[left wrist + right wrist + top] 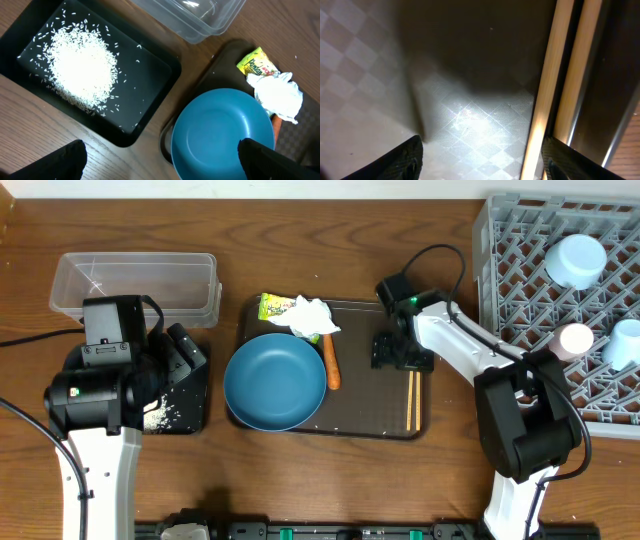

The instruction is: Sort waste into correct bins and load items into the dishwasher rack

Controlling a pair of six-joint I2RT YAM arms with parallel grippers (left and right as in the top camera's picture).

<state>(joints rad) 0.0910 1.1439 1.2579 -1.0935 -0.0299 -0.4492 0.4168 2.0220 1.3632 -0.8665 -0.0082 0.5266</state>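
A light blue bowl (272, 382) sits at the left end of the dark brown serving tray (375, 395), with a dark rim showing under it (167, 145). An orange carrot (332, 366), a crumpled white tissue (313, 318) and a yellow-green wrapper (271, 305) lie beside it. Wooden chopsticks (412, 400) lie at the tray's right. Loose white rice (82, 65) lies in the black tray (150, 75). My left gripper (160, 165) is open and empty above the table, between the black tray and the bowl. My right gripper (485, 165) is open, low over the serving tray, just left of the chopsticks (551, 95).
The clear tub (135, 282) stands at the back left, behind the black tray (190, 395). The grey dishwasher rack (520, 290) fills the right side and holds white cups (576, 258) (628, 340). My right arm reaches over from in front of the rack.
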